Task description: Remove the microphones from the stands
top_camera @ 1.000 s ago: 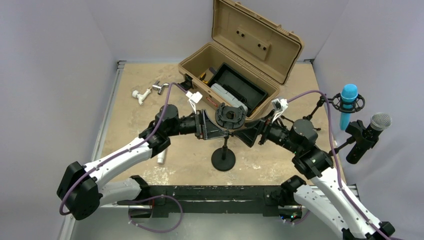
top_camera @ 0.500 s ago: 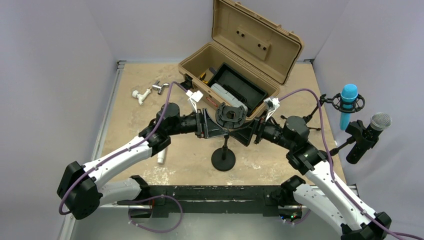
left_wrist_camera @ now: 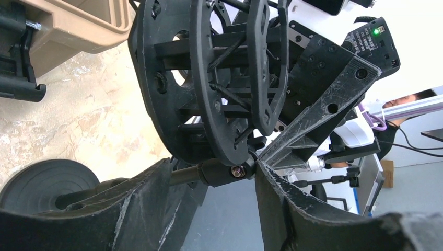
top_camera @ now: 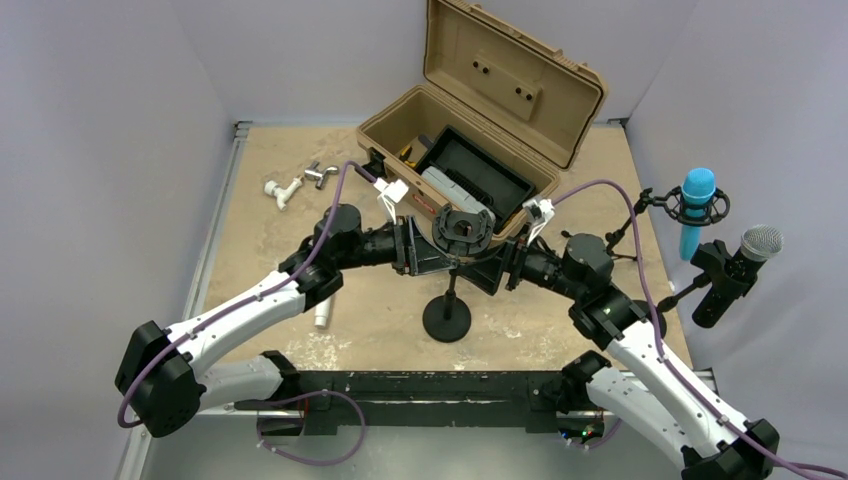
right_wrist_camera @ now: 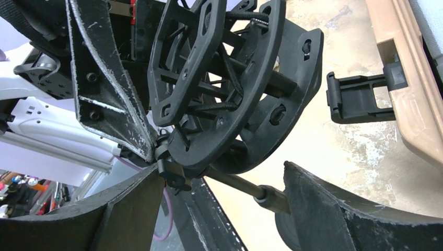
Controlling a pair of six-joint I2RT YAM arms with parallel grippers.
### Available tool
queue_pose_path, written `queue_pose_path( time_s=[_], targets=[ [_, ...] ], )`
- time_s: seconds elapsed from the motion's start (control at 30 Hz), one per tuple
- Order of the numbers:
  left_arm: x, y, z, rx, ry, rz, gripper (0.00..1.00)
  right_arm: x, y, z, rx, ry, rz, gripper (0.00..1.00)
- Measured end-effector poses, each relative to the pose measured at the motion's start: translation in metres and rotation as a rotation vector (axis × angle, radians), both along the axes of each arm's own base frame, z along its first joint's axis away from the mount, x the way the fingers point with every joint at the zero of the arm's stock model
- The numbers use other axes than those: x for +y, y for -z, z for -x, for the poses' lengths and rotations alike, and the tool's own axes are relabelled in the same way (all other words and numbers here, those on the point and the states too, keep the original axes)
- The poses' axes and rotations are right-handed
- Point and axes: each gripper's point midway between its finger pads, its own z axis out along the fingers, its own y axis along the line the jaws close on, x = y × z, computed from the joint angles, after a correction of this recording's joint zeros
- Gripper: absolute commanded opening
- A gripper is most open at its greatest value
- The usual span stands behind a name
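A black desk stand (top_camera: 446, 320) in the middle of the table carries a round black shock mount (top_camera: 461, 230) whose centre looks empty. My left gripper (top_camera: 425, 255) and right gripper (top_camera: 490, 268) meet under that mount from either side. In the left wrist view the left gripper (left_wrist_camera: 213, 163) is open; one fingertip touches the mount's pivot joint (left_wrist_camera: 232, 170). In the right wrist view the right gripper (right_wrist_camera: 222, 167) stands wide open along the stand's pole (right_wrist_camera: 235, 184). At the right edge a blue microphone (top_camera: 697, 205) hangs in another shock mount, and a black microphone with a silver grille (top_camera: 740, 270) sits in a clip.
An open tan toolbox (top_camera: 520, 80) stands right behind the central stand, its latch (right_wrist_camera: 360, 97) close to the mount. White pipe fittings (top_camera: 283, 190) lie at the back left. A small white part (top_camera: 321, 316) lies by the left arm.
The right arm has moved slightly left, its gripper still under the central shock mount. Both grippers' jaws have narrowed, the left more. The stand has not moved.
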Motion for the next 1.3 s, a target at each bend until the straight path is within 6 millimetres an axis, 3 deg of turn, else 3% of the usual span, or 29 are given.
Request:
queue_pose_path(
  time_s=[0.2,0.3,0.5,0.73,0.87,1.1,1.3],
  targets=[
    [0.001,0.005,0.001,0.012,0.001,-0.019,0.76,0.001,0.000,0.002,0.005,-0.011,-0.006,0.83],
    [0.002,0.005,0.002,0.023,0.001,-0.037,0.78,0.001,-0.004,0.002,0.000,-0.008,-0.018,0.83],
    [0.001,-0.014,-0.004,-0.031,-0.015,-0.045,0.78,0.002,-0.012,-0.001,-0.016,0.003,-0.040,0.83],
    [0.002,-0.011,-0.005,-0.024,-0.021,-0.054,0.66,0.002,-0.016,-0.003,-0.019,0.013,-0.054,0.83],
    [0.002,0.001,-0.004,-0.006,-0.025,-0.066,0.60,0.003,-0.014,-0.005,-0.013,0.015,-0.051,0.82],
    [-0.001,-0.001,-0.003,-0.035,-0.018,-0.029,0.56,0.003,-0.015,-0.007,-0.018,0.014,-0.053,0.81],
    [-0.002,0.002,-0.001,-0.043,-0.025,-0.003,0.54,0.003,0.004,-0.002,0.014,0.004,-0.040,0.81]
  ],
)
